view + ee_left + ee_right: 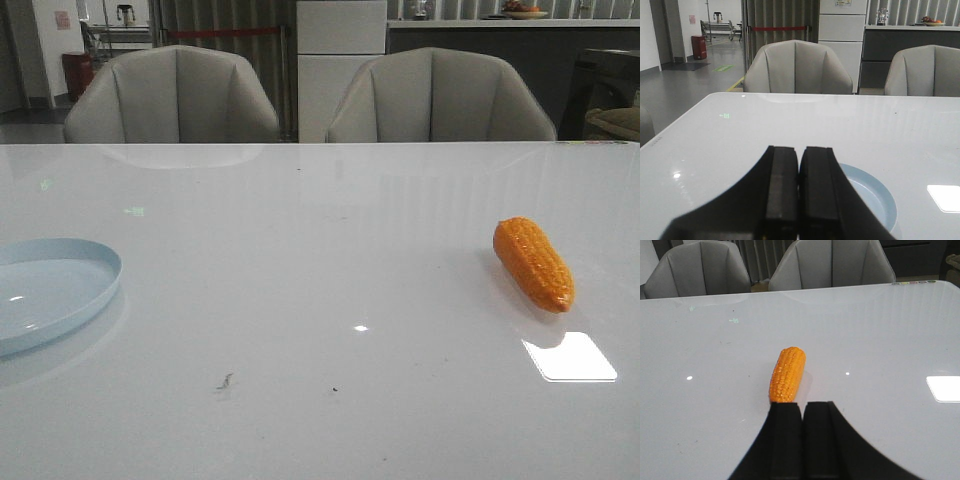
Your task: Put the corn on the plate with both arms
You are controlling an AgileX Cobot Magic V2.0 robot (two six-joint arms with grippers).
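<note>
On the white counter (320, 300), the corn (533, 264) lies on its side out at about three o'clock in the front view, while the plate (60, 290) sits far across at nine o'clock, partly cut off by the frame edge; the two are well apart, which fits a job likely meant to pass from one arm to the other. Nothing rests on the plate yet. The right gripper (802, 412) is still well away from the cob, high above the counter, fingers pressed together and empty, lined up roughly along the cob's length, so I judge it must open before it can take hold. The left gripper (799, 160) is likewise closed with nothing between its fingers, and the plate (875, 195) shows just beyond it, a sensible waiting spot for receiving. The cob is bright orange, glossy plastic, rows of bumpy kernels, with one end narrower. Two grey chairs (172, 95) stand behind the counter.
</note>
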